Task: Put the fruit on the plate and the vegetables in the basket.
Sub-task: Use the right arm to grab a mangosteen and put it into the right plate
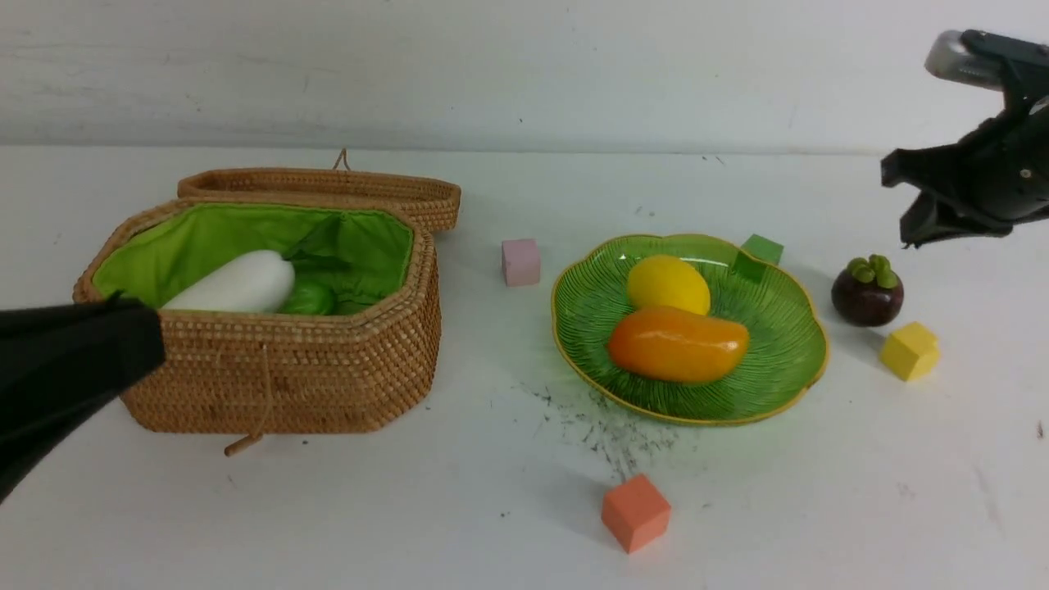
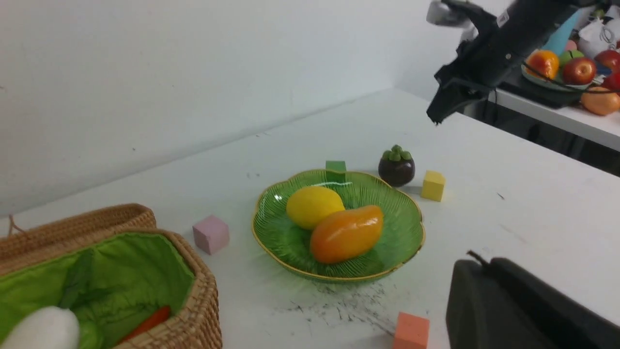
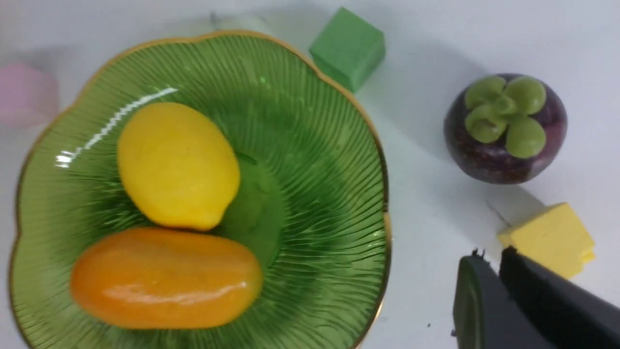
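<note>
Closest to the front camera, the left gripper (image 1: 152, 340) hangs far to the left of the plate (image 1: 778, 360), its jaws pressed together with nothing between them.

Judging by how things lie, the step in hand is the last fruit. The mangosteen (image 1: 867, 293) sits upright on the table just off the plate's right rim, apart from it, cap up. The lemon (image 1: 668, 283) and mango (image 1: 677, 344) already lie on the plate, touching each other. The radish (image 1: 238, 283), cucumber (image 1: 310, 299) and carrot (image 2: 145, 322) lie in the basket (image 1: 328, 369), which stands well to the plate's left with its lid thrown back.

The right gripper (image 1: 897, 205) hovers in the air to the right of the plate, higher than the mangosteen and a little farther out. In the right wrist view its fingers (image 3: 477, 300) stand almost together and hold nothing.

The next move likely calls for spreading those jaws wide, dropping over the round body below the cap, closing, then lifting over the rim to the bare ribbed patch on the plate's right side.

A yellow cube (image 1: 910, 351) sits just in front of the mangosteen and a green cube (image 1: 762, 248) touches the plate's far rim. Both crowd the approach. A pink cube (image 1: 521, 261) and an orange cube (image 1: 636, 512) lie left of and in front of the plate.
</note>
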Robot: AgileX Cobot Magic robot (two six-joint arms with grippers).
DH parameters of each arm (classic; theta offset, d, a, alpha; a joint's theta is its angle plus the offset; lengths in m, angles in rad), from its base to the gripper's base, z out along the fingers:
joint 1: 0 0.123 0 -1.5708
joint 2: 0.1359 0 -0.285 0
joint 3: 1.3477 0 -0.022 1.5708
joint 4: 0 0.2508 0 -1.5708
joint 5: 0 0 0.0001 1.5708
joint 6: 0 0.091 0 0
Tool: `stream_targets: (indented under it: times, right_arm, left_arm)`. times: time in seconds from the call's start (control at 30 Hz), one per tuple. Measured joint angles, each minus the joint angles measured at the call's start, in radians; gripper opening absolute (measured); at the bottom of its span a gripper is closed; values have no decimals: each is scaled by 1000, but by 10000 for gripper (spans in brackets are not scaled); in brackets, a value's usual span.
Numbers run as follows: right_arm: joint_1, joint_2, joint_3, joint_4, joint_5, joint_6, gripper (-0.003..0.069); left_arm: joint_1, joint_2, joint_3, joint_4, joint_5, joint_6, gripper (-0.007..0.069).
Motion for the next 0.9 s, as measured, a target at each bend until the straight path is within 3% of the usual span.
stream_targets:
  times: [0.1,0.27,0.3,0.37,0.6,0.9]
  right_arm:
    - [-11,84,-52,-18,8,1,217]
    - [-20,205,-122,-65,-71,1,540]
    - [-20,213,-124,-67,-84,1,554]
    - [-20,250,-129,-77,-150,1,651]
    - [-20,352,-130,-84,-295,1,662]
    - [-20,422,-135,-92,-330,-1,638]
  left_arm:
    - [0,2,0,-24,-4,23,4]
    - [0,2,0,-36,14,38,4]
    - [0,2,0,-36,16,38,4]
    - [0,2,0,-36,27,38,4]
    - [0,2,0,-36,48,38,5]
    - [0,2,0,-40,71,38,5]
